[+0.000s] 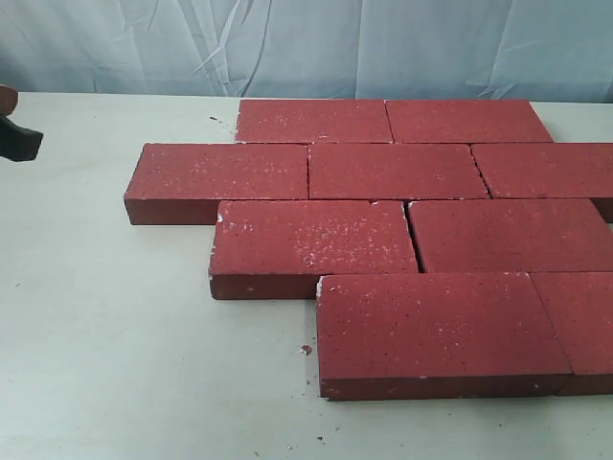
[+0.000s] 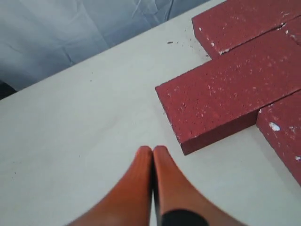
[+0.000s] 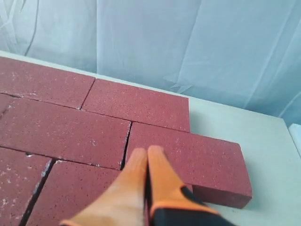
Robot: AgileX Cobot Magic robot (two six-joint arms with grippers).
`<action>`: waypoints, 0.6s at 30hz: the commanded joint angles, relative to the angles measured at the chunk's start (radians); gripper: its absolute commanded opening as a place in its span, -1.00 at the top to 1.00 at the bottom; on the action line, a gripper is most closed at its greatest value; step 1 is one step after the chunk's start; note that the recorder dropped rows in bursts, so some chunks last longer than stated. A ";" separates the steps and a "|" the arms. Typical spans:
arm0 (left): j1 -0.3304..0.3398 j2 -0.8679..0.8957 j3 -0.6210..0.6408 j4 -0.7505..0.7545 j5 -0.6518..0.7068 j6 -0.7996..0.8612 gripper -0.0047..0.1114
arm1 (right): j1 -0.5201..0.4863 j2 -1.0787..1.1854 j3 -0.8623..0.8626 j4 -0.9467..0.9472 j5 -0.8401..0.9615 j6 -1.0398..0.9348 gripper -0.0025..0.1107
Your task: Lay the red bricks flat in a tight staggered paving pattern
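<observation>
Left hand (image 2: 152, 149): orange fingers pressed together, holding nothing. It hangs over bare worktop (image 1: 96, 335), clear of the nearest brick end. In the exterior view only its dark edge shows at the left border.

Red bricks (image 1: 397, 171): lying flat from the middle to the right of the worktop in four staggered rows, sides touching. One thin dark gap in the third row. Corners chipped whitish. Crumbs (image 1: 306, 350) beside the front row.

Right hand (image 3: 146, 151): fingers closed, empty, over the bricks near the pattern's right end. It does not touch them.
</observation>
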 commanded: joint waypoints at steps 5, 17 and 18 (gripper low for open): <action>0.004 -0.172 0.156 -0.050 -0.169 -0.008 0.92 | -0.003 -0.159 0.119 0.004 -0.143 0.001 0.97; 0.004 -0.402 0.277 -0.076 -0.239 -0.008 0.92 | -0.003 -0.312 0.169 0.004 -0.178 0.001 0.97; 0.004 -0.410 0.283 -0.084 -0.239 -0.008 0.92 | -0.003 -0.318 0.169 0.004 -0.178 0.001 0.97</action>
